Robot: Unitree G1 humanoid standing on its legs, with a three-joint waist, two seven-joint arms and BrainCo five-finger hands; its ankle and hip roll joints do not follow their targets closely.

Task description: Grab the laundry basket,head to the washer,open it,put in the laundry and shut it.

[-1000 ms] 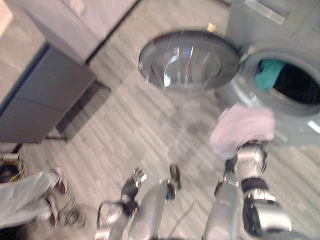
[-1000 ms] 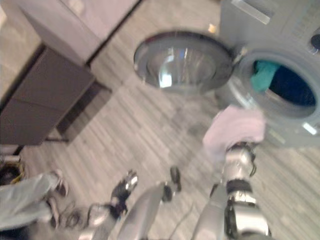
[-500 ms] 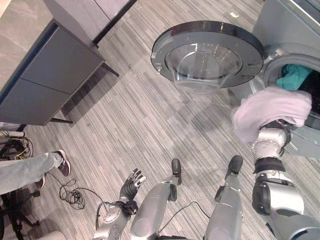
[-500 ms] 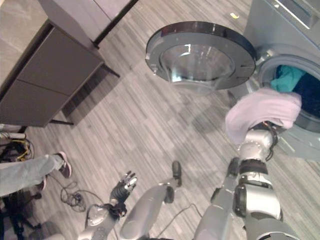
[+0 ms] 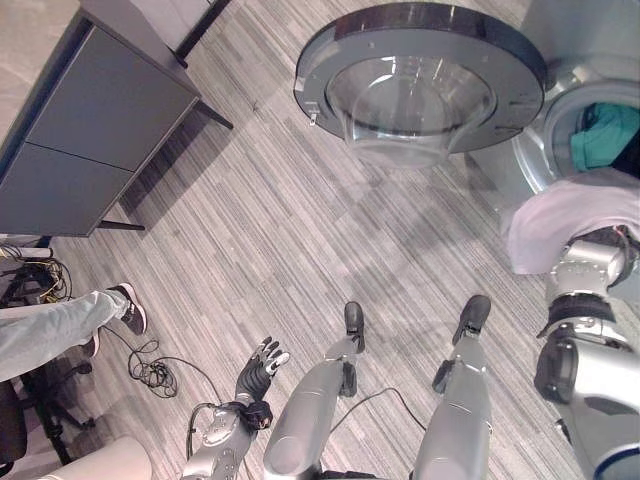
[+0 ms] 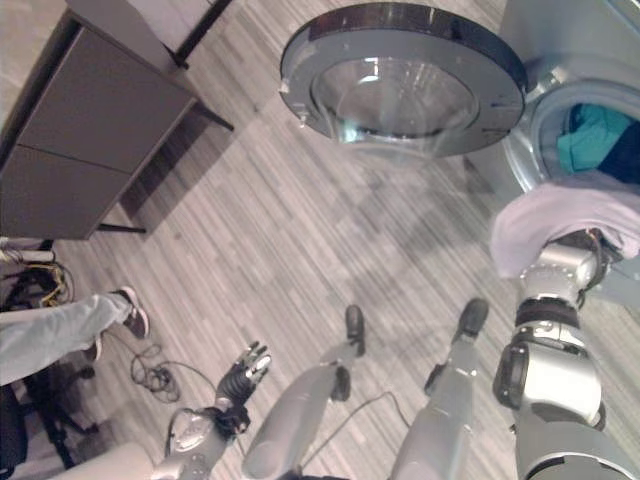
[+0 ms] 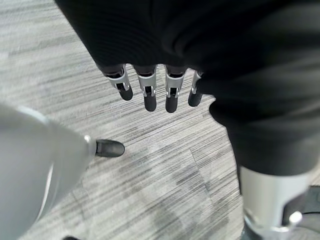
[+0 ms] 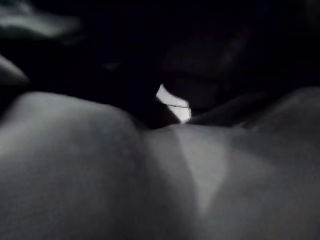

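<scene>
The washer (image 5: 600, 60) sits at the upper right of the frame, and its round door (image 5: 420, 75) is swung wide open at the top middle. A teal cloth (image 5: 603, 135) is already inside the dark drum hole.

A pale pink cloth (image 5: 570, 220) hangs at the right edge, right at the lip of the hole. It covers the end of the right arm, so the right hand is hidden under it. I cannot tell how its fingers are set. The right wrist view is dark, with pale cloth close up against it.

The left hand (image 5: 262, 365) is at the bottom left, low over the wooden floor (image 5: 300, 230). Its fingers are straight and loose, and it holds nothing.

The step now looks like putting the laundry in. To do it well, the right arm should push the pink cloth deep past the lip, toward the teal cloth. All of the cloth needs to go in. If a corner hangs over the lip, the door could pinch it and not close. Then the hand should let go and pull straight back out. The door must stay wide open until then.

A person's leg (image 5: 50, 330) and shoe are at the left edge, near a grey cabinet (image 5: 90, 130).
</scene>
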